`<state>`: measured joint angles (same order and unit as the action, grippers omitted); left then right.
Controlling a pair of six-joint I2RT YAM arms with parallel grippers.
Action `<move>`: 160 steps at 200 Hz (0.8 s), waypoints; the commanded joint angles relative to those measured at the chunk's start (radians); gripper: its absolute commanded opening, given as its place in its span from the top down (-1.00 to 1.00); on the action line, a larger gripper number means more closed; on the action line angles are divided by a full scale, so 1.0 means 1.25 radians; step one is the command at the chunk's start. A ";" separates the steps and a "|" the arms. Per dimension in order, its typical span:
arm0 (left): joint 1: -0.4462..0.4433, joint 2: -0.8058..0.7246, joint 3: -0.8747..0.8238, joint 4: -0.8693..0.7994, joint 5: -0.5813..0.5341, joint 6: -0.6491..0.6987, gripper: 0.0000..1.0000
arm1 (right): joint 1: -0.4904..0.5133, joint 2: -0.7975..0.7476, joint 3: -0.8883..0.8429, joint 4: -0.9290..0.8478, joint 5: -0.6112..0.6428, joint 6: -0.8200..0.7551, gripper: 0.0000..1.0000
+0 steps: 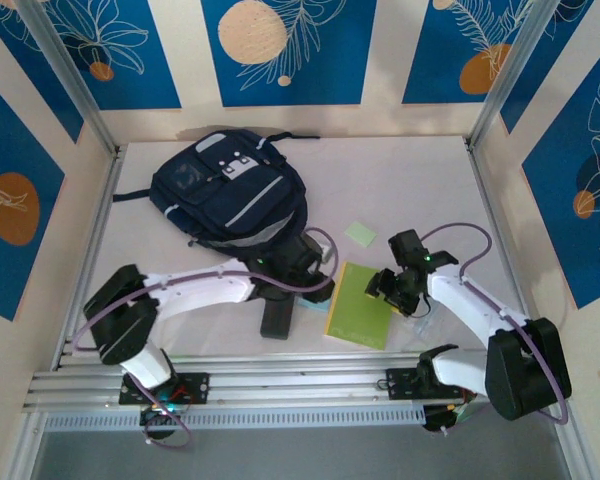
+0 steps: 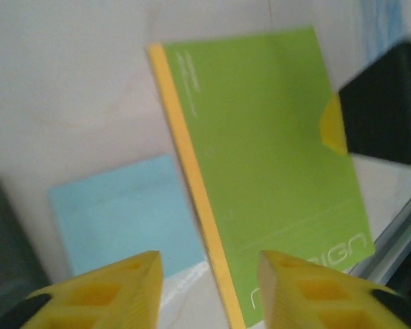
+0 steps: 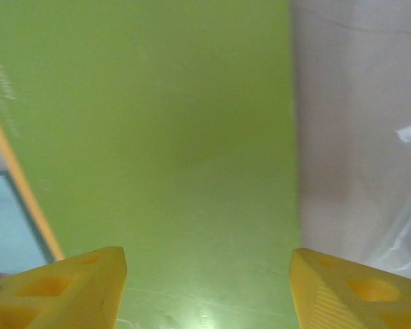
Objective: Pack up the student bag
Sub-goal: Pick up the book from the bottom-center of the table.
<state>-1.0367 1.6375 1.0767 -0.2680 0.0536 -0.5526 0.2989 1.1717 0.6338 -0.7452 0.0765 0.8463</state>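
The student bag point(image 1: 230, 192), dark navy with light stripes and a white patch, lies flat at the back left of the table. A green notebook point(image 1: 363, 305) with a yellow spine point(image 2: 192, 178) lies in front of it. My left gripper point(image 2: 209, 288) hovers open over the notebook's spine, its yellow fingers point(image 2: 116, 288) apart with nothing between them. In the top view it point(image 1: 320, 280) sits just left of the notebook. My right gripper point(image 3: 207, 288) stands wide open above the green cover, at the notebook's right edge point(image 1: 382, 290), holding nothing.
A light blue pad point(image 2: 123, 216) lies just left of the notebook's spine. A pale green sticky pad point(image 1: 360, 233) sits behind the notebook. A dark rectangular object point(image 1: 276, 318) lies under the left arm. Clear plastic point(image 3: 404, 226) lies right of the notebook. Patterned walls enclose the table.
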 commanded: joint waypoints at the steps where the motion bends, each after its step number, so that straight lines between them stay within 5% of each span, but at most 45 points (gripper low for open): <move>1: -0.034 0.058 0.027 0.003 0.036 0.005 0.31 | -0.005 -0.019 -0.033 -0.022 0.047 0.040 -0.26; 160: -0.029 0.251 0.117 -0.086 0.060 -0.035 0.41 | -0.001 -0.086 -0.131 0.172 -0.167 0.076 0.17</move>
<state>-1.0836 1.9186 1.2102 -0.3202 0.1120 -0.5747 0.2832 1.0859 0.4725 -0.6586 0.0498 0.9360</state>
